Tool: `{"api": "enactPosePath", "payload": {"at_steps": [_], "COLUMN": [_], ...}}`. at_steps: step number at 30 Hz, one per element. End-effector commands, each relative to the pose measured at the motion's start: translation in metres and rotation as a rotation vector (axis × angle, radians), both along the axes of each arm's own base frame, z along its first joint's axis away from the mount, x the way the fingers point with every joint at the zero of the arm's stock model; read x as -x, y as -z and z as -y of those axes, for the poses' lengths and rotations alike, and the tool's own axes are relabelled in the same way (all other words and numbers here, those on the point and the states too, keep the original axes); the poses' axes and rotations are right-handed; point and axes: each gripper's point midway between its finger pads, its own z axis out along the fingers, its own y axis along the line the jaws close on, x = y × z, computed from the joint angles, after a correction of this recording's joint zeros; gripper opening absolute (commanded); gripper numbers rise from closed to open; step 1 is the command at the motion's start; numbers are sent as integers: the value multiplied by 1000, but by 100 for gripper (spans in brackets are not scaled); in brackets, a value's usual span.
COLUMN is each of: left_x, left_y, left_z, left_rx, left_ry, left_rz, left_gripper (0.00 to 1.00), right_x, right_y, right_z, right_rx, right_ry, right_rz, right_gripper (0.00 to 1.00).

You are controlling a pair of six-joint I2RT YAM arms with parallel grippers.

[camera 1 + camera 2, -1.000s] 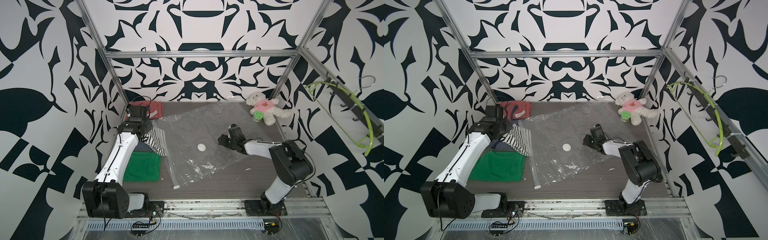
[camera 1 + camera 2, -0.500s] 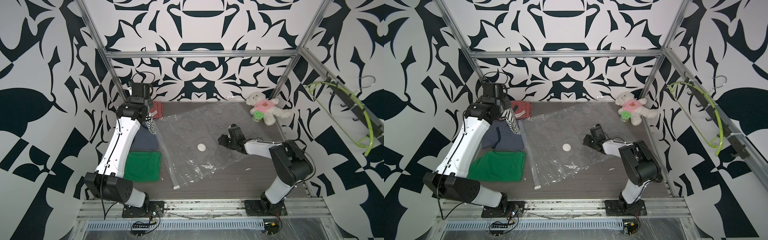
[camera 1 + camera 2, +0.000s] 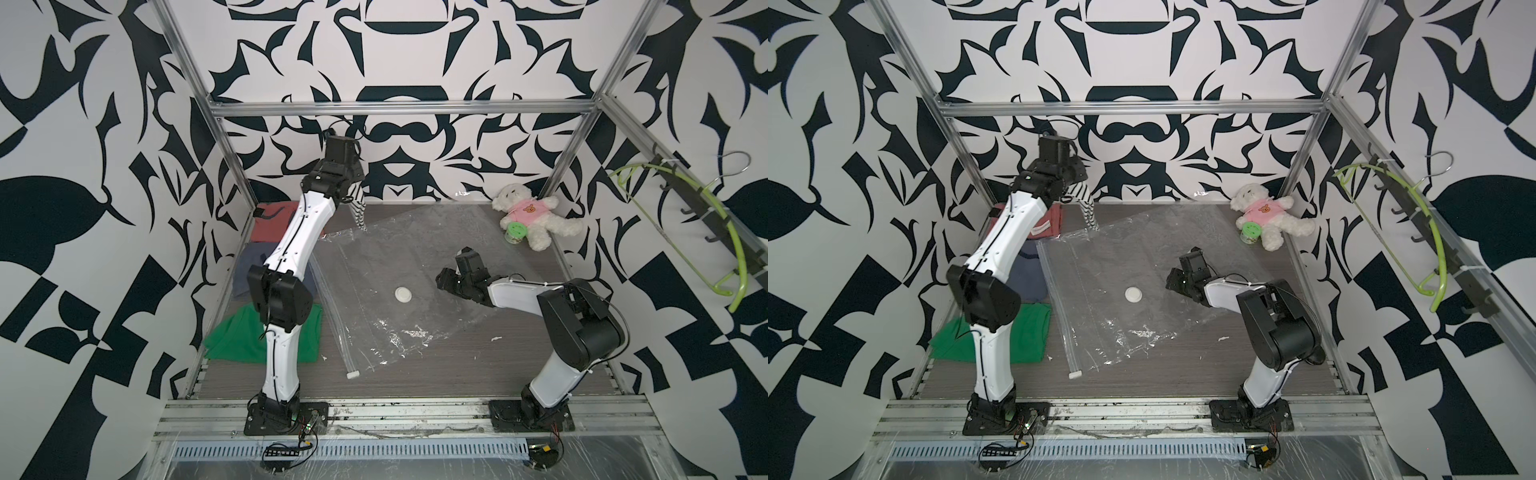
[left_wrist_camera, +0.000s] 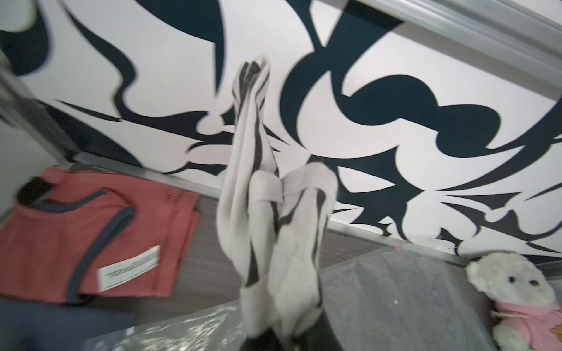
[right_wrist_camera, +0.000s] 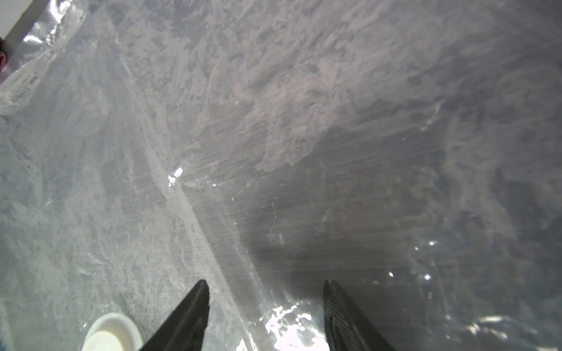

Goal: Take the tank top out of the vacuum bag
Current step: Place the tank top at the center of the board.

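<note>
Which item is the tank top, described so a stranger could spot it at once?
Look to the far left of the table, where the left arm stands raised by the back wall. The tank top hangs from its shut left pincer, near the far corner of the vacuum bag. It alone is black-and-white striped and lifted; the red garment, navy garment and green garment lie flat.

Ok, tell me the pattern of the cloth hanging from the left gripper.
Black and white stripes on the limp fabric tank top, clearest in a top view.
</note>
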Motion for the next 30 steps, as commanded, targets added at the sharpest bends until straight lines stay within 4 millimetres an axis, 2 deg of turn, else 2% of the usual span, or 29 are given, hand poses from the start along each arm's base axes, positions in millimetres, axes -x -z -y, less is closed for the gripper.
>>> {"api": "enactPosePath", "payload": {"at_steps": [1, 4, 7, 9, 11, 17, 20, 22, 25, 30], "left_x": [-7, -14, -19, -22, -26, -34, -39, -37, -39, -43], "left_y": [-25, -21, -12, 6, 34, 149, 203, 232, 247, 255], "left_z": [68, 100, 104, 91, 72, 10, -9, -20, -27, -38], "left_rx": [161, 304, 369, 364, 382, 344, 273, 236, 166, 54], "left_ry": [142, 203, 193, 139, 103, 44, 80, 96, 116, 115], "left_rz": [92, 102, 89, 50, -19, -211, -329, -429, -454, -464], "left_gripper": [0, 0, 0, 0, 0, 0, 0, 0, 0, 3], "right_x": [-7, -8, -8, -7, -7, -7, -7, -8, -8, -8], "right_y": [-6, -7, -7, -8, -9, -5, -1, -1, -1, 3], "right_z": [-1, -1, 1, 0, 0, -4, -6, -7, -6, -6], "right_rx": [5, 4, 12, 15, 14, -6, -11, -12, -10, -4], "right_ry": [11, 10, 13, 11, 11, 3, -3, -4, -3, -4], "right_rz": [9, 11, 10, 12, 13, -3, -16, -18, -15, -27], "right_gripper": [62, 62, 62, 62, 62, 62, 62, 62, 62, 62]}}
